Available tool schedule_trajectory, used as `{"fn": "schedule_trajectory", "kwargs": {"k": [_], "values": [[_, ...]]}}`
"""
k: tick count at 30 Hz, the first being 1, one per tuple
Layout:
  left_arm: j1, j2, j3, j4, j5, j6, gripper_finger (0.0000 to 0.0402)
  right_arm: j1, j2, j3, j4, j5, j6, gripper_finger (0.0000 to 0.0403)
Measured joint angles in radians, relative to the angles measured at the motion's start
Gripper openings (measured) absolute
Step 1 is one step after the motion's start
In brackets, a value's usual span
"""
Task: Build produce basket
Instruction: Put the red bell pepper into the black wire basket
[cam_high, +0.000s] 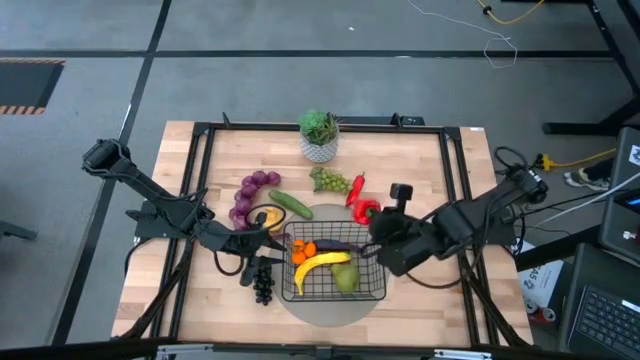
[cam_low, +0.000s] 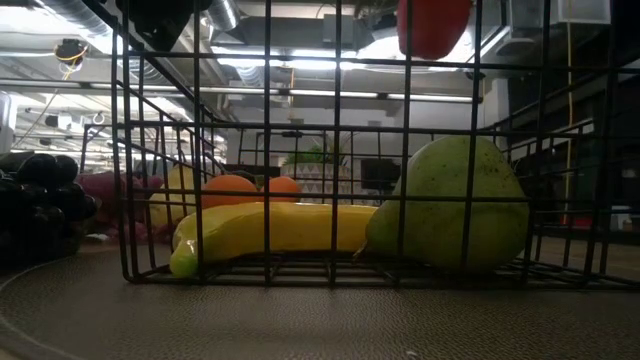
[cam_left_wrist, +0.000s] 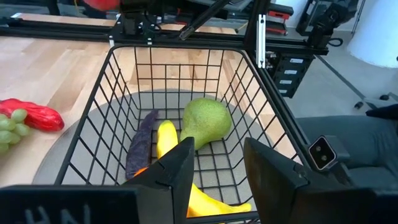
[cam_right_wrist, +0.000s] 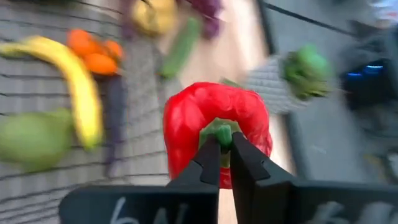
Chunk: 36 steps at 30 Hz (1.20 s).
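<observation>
While the right arm hangs over the basket's edge, this is how it all sits, front of the tabletop first:

Mat: a round grey mat (cam_high: 322, 308) lies at the front of the tabletop (cam_high: 420, 170), under the basket.

Basket: the black wire basket (cam_high: 377, 290) sits on that mat, front and centre. Inside are a yellow banana (cam_high: 318, 266), a green pear (cam_high: 345, 279), a couple of small orange fruits (cam_high: 303, 250) and a dark purple eggplant (cam_high: 335, 244) along the back side.

Black grapes: a dark bunch (cam_high: 262, 284) lies just outside the basket's left wall, on the mat's edge.

Left gripper: the left gripper (cam_left_wrist: 214, 171) hovers at the basket's left side, fingers apart, nothing between them. Its wrist view looks right across the basket at the pear and banana.

Right gripper: the right gripper (cam_right_wrist: 225, 162) is pinched tight on the green stem of a red pepper (cam_right_wrist: 214, 127), holding it up off the tabletop at the basket's right rear corner. From the low view the pepper hangs above the basket's top wires.

Still on the wood behind the basket: a cucumber (cam_high: 290, 204), a yellowish fruit (cam_high: 268, 217), purple grapes (cam_high: 250, 193), green grapes (cam_high: 329, 181) and a second red pepper (cam_high: 356, 187).

Back edge: a potted green plant (cam_high: 319, 135) in a white pot, well behind everything.
</observation>
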Motion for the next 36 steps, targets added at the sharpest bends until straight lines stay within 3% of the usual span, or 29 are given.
{"fn": "schedule_trajectory", "kwargs": {"k": [5, 9, 16, 23, 28, 36], "values": [[0.0, 0.0, 0.0, 0.0, 0.0, 0.003, 0.0134, 0.014, -0.145, -0.243, 0.349, -0.148, -0.121, 0.0006], [0.0, 0.0, 0.0, 0.0, 0.0, 0.004, 0.0134, 0.011, -0.266, -0.473, 0.622, -0.158, -0.182, 0.0006], [0.0, 0.0, 0.0, 0.0, 0.0, 0.064, 0.0134, -0.026, -0.474, -0.772, 0.94, -0.186, -0.215, 0.0006], [0.0, 0.0, 0.0, 0.0, 0.0, 0.101, 0.0134, -0.033, -0.592, -1.005, 1.38, -0.478, -0.301, 0.0006], [0.0, 0.0, 0.0, 0.0, 0.0, 0.1, 0.0133, -0.036, -0.588, -1.112, 1.527, -0.476, -0.308, 0.0006], [0.0, 0.0, 0.0, 0.0, 0.0, 0.1, 0.0133, -0.038, -0.551, -1.186, 1.643, -0.371, -0.256, 0.0009]]}}
